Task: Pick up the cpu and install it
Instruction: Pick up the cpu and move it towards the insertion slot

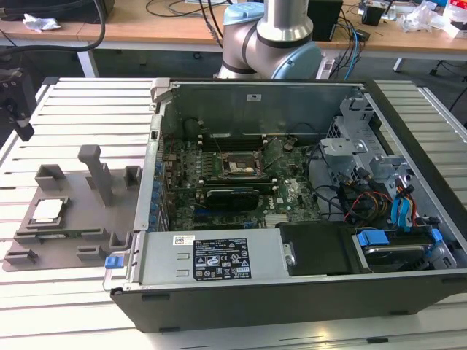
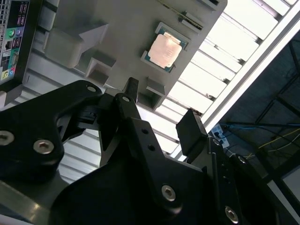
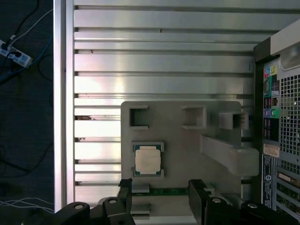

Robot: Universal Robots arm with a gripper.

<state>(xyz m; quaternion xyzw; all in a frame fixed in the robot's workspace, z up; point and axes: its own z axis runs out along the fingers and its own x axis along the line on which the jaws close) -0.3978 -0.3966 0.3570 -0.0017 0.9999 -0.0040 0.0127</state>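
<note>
A black label with white print (image 1: 220,259) and a small white barcode sticker (image 1: 186,239) sit on the metal cover of the computer case (image 1: 408,182), which stands just beside the grey tray (image 1: 80,215). Their print is too small to make out. In the first wrist view another sticker (image 3: 271,150) shows on the case's back panel beside the tray, its text also unclear.

The cpu (image 3: 148,160) is one small flat square with a pale silvery metal top and a thin green rim. It lies flat in a square recess of the tray, on the side away from the case. The tray is one grey slab resting on the slatted metal table (image 1: 73,124). It carries several small box-shaped pockets (image 3: 193,117) and one tall slanted post (image 3: 229,154).

The gripper (image 3: 161,192) hangs above the tray, near the cpu's recess but apart from the chip. Its two black fingers (image 3: 125,188) are partly open with nothing between them.

Inside the case beside the tray lies one green motherboard (image 1: 219,200) with a dark metal-framed socket (image 1: 239,166).
</note>
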